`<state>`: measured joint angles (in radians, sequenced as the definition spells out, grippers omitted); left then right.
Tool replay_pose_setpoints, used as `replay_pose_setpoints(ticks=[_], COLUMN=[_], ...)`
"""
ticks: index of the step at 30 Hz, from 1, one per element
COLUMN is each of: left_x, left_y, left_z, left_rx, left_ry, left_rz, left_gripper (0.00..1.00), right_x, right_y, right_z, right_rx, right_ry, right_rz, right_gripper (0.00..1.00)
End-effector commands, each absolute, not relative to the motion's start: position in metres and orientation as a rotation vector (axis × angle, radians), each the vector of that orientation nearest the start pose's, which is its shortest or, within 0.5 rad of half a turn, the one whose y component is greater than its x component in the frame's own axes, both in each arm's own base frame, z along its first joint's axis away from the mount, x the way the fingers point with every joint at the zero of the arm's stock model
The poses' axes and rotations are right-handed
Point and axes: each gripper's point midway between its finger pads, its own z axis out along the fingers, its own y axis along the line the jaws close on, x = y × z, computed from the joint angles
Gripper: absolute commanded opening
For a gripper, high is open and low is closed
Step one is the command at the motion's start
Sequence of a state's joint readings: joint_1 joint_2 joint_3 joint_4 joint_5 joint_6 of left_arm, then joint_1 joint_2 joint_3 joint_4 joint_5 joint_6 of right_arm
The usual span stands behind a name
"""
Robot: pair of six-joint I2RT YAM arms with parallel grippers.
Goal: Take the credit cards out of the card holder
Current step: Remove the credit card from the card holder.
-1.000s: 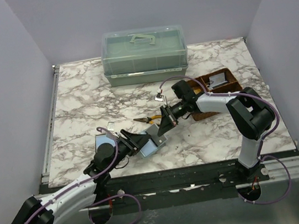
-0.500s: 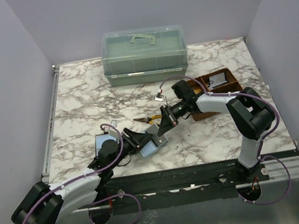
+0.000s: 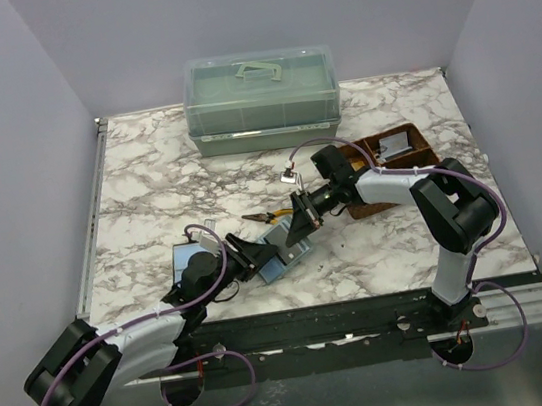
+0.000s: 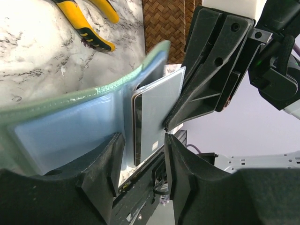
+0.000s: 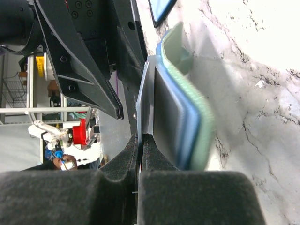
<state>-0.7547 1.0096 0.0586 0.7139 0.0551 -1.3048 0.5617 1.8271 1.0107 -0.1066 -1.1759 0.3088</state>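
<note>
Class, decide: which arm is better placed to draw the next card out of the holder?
Right: the right end effector is shut on a protruding card; the left end effector only straddles the card holder.

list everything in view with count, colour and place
card holder: one, pale teal-blue, front centre, between left pincer's open fingers
grey credit card: one, sticking out of holder, in right pincer
bluish card: one, on table by left arm
woven tray: one, brown, right side
grey cards: count unclear, in woven tray
pliers: one, yellow-handled, mid-table
storage box: one, clear greenish, rear centre
table: one, white-grey marble
left pincer: black, part open around holder
right pincer: black, shut on grey card
</note>
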Motion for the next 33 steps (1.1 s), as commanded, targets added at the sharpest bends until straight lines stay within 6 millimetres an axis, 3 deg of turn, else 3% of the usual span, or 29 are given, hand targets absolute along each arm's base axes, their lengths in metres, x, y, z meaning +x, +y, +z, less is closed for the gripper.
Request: replay_pose_setpoints(ticks=[1,11,21,28,33], left_x=[0.194,0.198,0.196,0.194,0.195], left_y=[-0.247,-0.261,-0.262,-0.262,-0.266], left_z=[0.105,0.129,0.138,0.163,0.171], left_rx=[-0.521,-0.43,-0.423,-0.358,-0.333], left_ry=[2.017,1.967,1.923,1.799,1.784], left_rz=[-1.41,-1.481,-1.525,-1.597,-1.615], left_gripper=[0.47,0.46,0.34,0.44,0.32], right_x=[0.198,0.191,0.188,0.182,0.177], right_y=[0.328,0.327,0.327,0.327,0.328], right_z=[0.12,0.127,0.122,0.122,0.126], right_rx=[-0.906,-0.911,-0.893,-0.888,-0.909], right_ry=[2.291,2.265,2.293,2.285,2.273], right_rz=[1.909,2.001,2.048,2.123,2.161], right_gripper=[0.0,0.0,0.0,0.0,0.0])
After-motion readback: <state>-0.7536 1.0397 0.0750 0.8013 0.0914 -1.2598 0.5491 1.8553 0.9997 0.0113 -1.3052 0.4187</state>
